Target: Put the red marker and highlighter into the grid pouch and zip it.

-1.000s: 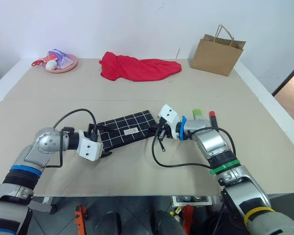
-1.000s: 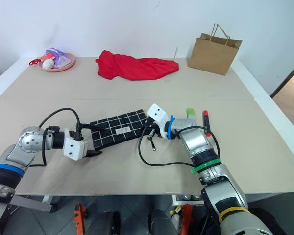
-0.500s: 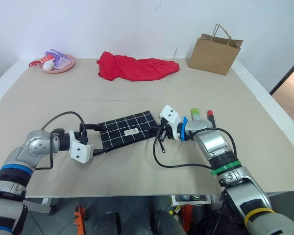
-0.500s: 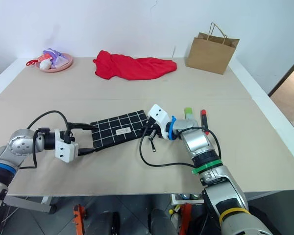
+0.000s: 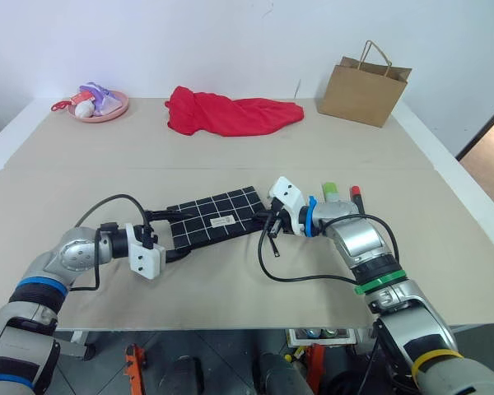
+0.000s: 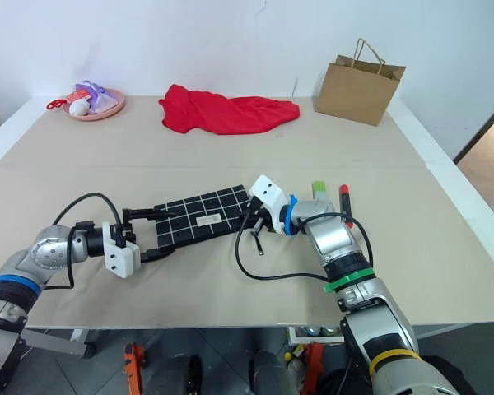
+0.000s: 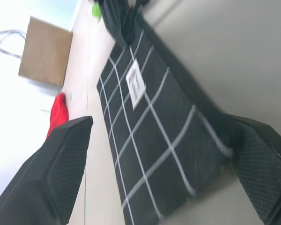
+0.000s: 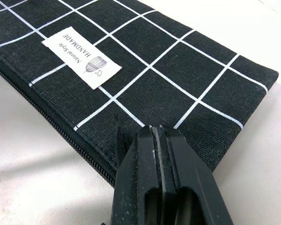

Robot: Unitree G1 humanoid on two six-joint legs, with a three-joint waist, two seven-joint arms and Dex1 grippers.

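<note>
Lying flat, the grid pouch [image 5: 215,220] runs between wide-spread left gripper [image 5: 159,233] and closed right gripper [image 5: 266,222] pinching its edge.

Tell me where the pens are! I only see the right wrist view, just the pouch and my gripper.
Observer: The highlighter and the marker lie side by side on the table, to the right of the pouch and outside it.
Operator: Is the other gripper helping?
Observer: The left gripper is open, with the pouch's other end between its fingers.
Operator: Anything else on the table?
Observer: A red cloth, a paper bag and a pink plate sit along the far edge.
</note>
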